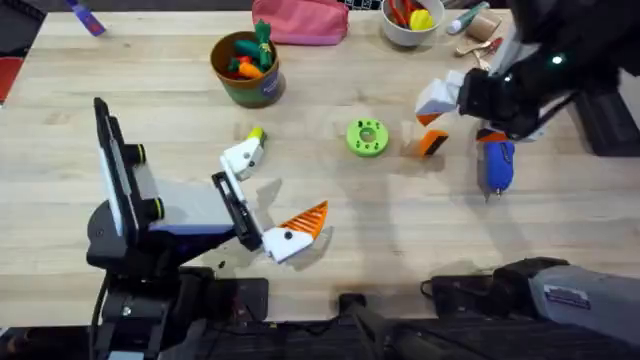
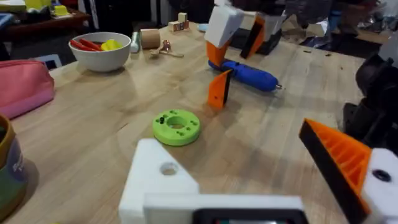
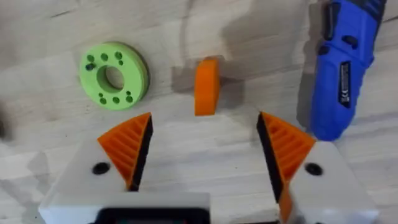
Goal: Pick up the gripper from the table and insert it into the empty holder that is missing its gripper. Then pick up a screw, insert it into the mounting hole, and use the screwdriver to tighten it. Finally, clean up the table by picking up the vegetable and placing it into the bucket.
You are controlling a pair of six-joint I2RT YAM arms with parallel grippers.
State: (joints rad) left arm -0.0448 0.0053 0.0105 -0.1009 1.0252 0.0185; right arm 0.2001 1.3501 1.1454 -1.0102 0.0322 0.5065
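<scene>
Fingers (image 3: 127,149) of right gripper (image 3: 202,146) spread open above orange gripper (image 3: 206,86); left gripper (image 1: 272,192) likewise open; screwdriver (image 3: 344,65) label illegible.

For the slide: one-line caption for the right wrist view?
Open right gripper hovers over the loose orange gripper pad, green disc and blue screwdriver flanking it.

You have on the pale wood-grain worktop (image 1: 400,220): an orange ribbed gripper (image 1: 432,143); a blue screwdriver (image 1: 495,166) with black label; a lime-green disc (image 1: 367,137); a green bucket (image 1: 247,68), tan rim, holding orange carrots; a white bowl (image 1: 405,30); a pink pouch (image 1: 300,20); a white bare holder (image 1: 243,156).
</scene>
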